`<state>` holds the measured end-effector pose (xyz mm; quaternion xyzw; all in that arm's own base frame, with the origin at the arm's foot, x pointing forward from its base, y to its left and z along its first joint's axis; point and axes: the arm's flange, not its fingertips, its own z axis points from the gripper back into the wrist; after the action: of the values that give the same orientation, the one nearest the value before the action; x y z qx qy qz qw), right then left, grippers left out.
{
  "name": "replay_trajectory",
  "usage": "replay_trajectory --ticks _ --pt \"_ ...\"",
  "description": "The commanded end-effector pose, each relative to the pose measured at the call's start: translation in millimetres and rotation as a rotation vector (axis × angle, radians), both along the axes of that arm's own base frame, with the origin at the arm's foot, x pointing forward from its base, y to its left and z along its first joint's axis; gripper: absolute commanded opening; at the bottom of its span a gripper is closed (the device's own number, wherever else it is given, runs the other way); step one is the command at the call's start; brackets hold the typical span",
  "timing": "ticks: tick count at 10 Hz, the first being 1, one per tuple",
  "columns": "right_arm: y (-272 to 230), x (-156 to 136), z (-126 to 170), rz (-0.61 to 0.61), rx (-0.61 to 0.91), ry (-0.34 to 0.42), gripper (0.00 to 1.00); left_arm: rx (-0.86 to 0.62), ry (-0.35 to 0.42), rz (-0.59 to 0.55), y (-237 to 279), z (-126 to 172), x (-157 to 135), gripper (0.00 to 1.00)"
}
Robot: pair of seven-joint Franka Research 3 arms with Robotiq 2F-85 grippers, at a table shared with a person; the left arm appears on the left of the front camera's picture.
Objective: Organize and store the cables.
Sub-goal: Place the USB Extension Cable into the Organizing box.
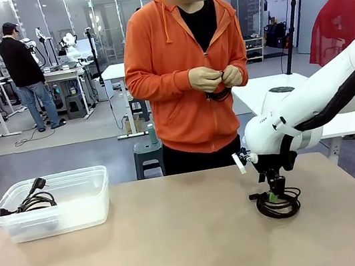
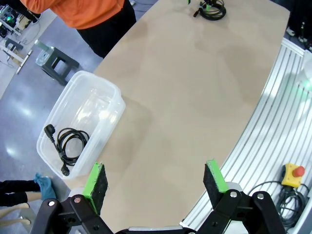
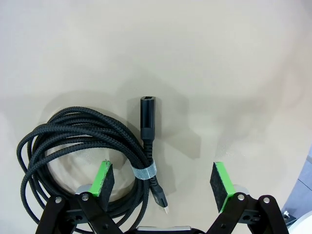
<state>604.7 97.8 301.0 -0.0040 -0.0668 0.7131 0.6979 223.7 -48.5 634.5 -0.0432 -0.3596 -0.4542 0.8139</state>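
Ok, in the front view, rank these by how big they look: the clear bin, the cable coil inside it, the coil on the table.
Largest: clear bin.
Then coil in the bin and coil on the table, which look about alike, so no ranking between them.

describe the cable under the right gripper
The cable is a black braided cord wound into several loops, cinched by a grey strap. One chunky connector juts free; a thinner plug with a metal tip lies beside it. It lies flat on the tan table, with the open right gripper straddling its strapped end.
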Motion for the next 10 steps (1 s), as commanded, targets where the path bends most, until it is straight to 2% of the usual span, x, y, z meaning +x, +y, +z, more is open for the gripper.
replay_trajectory --ticks 1,4,5,10 --pt "1.5 3.5 0.1 0.005 -0.009 0.009 1.0 0.0 -0.006 0.001 -1.3 0.7 1.2 1.0" --pt "2.7 3.6 -5.4 0.007 -0.022 0.018 1.0 0.0 -0.006 0.001 -1.3 0.7 1.2 1.0" --pt "2.7 3.6 -6.2 0.006 -0.027 0.019 0.97 0.0 -0.006 0.001 -1.3 0.7 1.2 1.0" --pt "5.0 2.6 -5.9 0.003 -0.045 0.032 0.48 0.0 -0.006 0.001 -1.3 0.7 1.2 1.0"
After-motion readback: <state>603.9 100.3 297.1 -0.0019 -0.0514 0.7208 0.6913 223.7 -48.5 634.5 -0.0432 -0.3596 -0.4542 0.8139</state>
